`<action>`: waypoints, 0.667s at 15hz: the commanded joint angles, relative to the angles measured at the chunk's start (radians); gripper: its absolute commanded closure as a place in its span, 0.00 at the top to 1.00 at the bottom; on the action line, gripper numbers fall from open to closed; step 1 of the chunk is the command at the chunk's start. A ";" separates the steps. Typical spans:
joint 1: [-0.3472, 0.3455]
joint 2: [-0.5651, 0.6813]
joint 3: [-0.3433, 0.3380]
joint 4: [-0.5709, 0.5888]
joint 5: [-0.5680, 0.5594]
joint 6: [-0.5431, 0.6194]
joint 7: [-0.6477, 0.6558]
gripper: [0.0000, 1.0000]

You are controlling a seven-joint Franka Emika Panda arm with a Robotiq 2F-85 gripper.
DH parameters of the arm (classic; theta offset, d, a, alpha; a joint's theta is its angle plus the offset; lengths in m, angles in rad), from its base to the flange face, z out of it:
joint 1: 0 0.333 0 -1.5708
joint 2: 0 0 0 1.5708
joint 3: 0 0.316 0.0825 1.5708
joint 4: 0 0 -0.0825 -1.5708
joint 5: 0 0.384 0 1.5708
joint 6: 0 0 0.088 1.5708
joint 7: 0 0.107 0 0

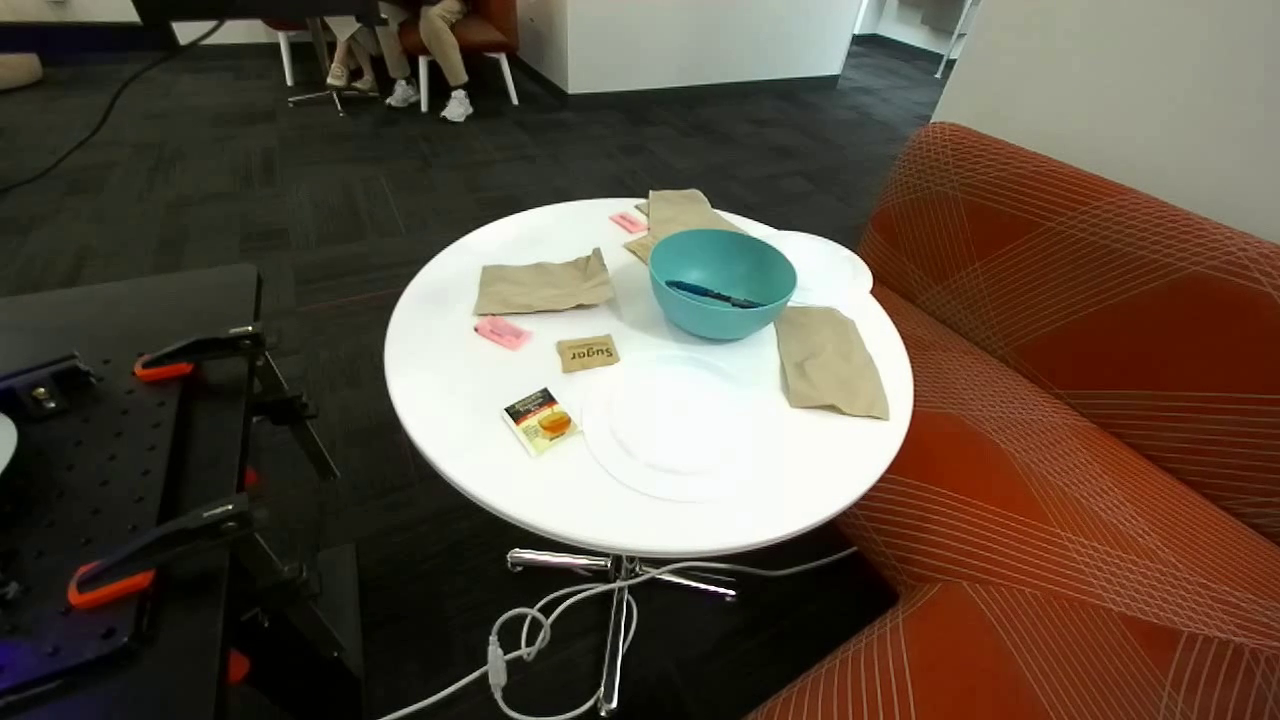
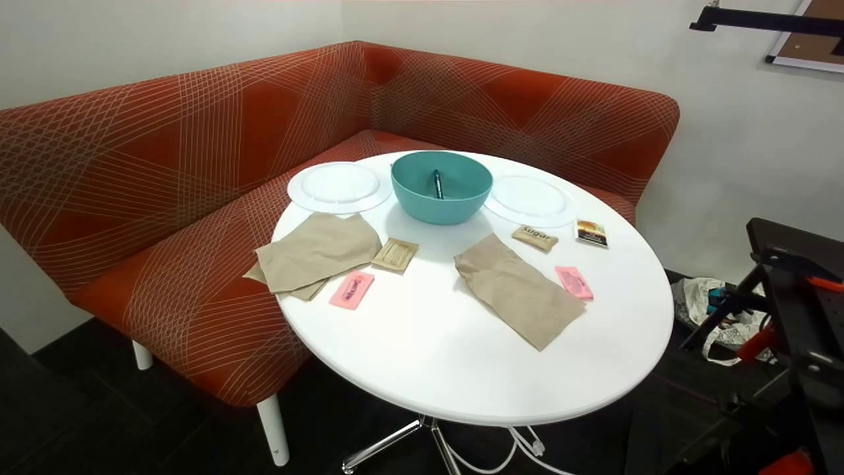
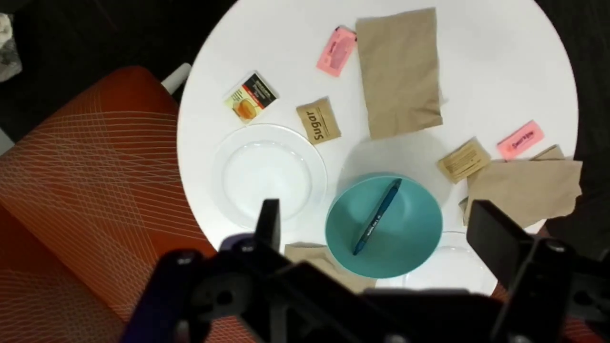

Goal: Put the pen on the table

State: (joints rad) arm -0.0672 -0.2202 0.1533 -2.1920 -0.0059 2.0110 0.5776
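Observation:
A dark blue pen [image 3: 376, 216] lies slanted inside the teal bowl [image 3: 413, 238], leaning against its inner wall. The pen shows in both exterior views [image 1: 713, 295] [image 2: 438, 185], and so does the bowl [image 1: 722, 322] [image 2: 432, 210]. The bowl stands on the round white table [image 1: 440, 340], which also shows in an exterior view [image 2: 422, 363] and in the wrist view [image 3: 500, 62]. My gripper [image 3: 375, 207] is open and empty in the wrist view. It is above the table, with the bowl and pen showing between its fingers. The gripper is out of view in both exterior views.
Clear plates [image 1: 670, 430] [image 2: 336, 185] lie on either side of the bowl. Brown napkins [image 2: 517, 290] [image 1: 830, 360], a sugar packet [image 3: 318, 121], pink packets [image 3: 337, 51] and a tea packet [image 3: 250, 97] lie around. A red striped sofa [image 2: 231, 224] borders the table.

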 commanded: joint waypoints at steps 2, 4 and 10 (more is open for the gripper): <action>0.034 0.221 -0.026 0.114 0.023 0.144 0.087 1.00; 0.049 0.303 -0.041 0.147 0.011 0.209 0.127 1.00; 0.096 0.502 -0.111 0.229 0.020 0.331 0.167 1.00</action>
State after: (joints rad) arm -0.0025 0.1985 0.0826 -2.0269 -0.0024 2.3138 0.7172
